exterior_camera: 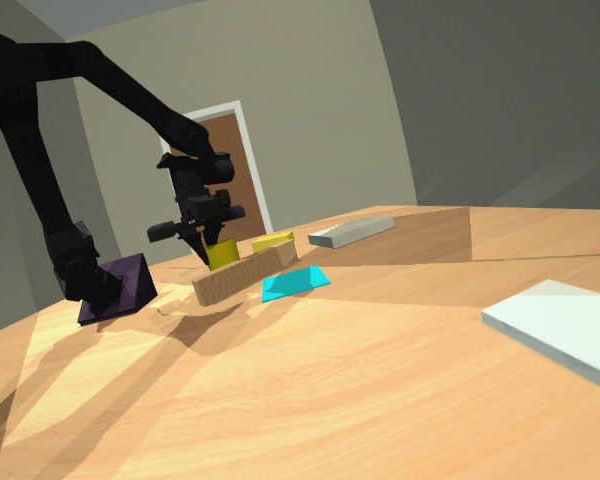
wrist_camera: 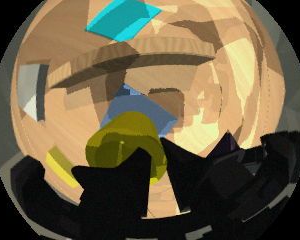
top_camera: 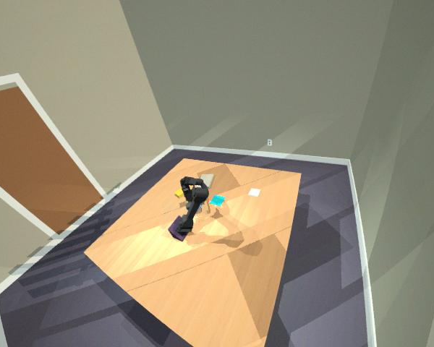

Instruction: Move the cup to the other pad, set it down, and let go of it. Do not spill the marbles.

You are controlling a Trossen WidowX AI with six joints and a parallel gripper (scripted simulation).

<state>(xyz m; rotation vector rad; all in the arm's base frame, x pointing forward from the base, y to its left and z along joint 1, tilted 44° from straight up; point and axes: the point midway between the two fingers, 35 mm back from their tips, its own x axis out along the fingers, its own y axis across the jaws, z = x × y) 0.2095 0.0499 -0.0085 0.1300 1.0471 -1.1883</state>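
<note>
Item: cup (wrist_camera: 125,146), yellow-green, open-topped, upright, standing on the blue pad (wrist_camera: 138,112) directly beneath my fingers.

Fingers: I am reading them as closed narrow on the cup, gripping its wall at the rim from above; one finger is crossing the cup's mouth in the wrist view. Marbles: not visible at this moment.

Handling, my judgement: a stiff, smooth-walled vessel, light, likely slippery at the rim; a wall pinch is inviting tilt, so I am planning a level, slow carry.

Also listed: wooden block (exterior_camera: 246,272) lying on the bench (exterior_camera: 341,387) just beyond the fingers; cyan pad (exterior_camera: 295,282) past the block, probably the destination; yellow slab (exterior_camera: 273,240), grey slab (exterior_camera: 352,231) and white slab (exterior_camera: 558,322) farther off.
</note>
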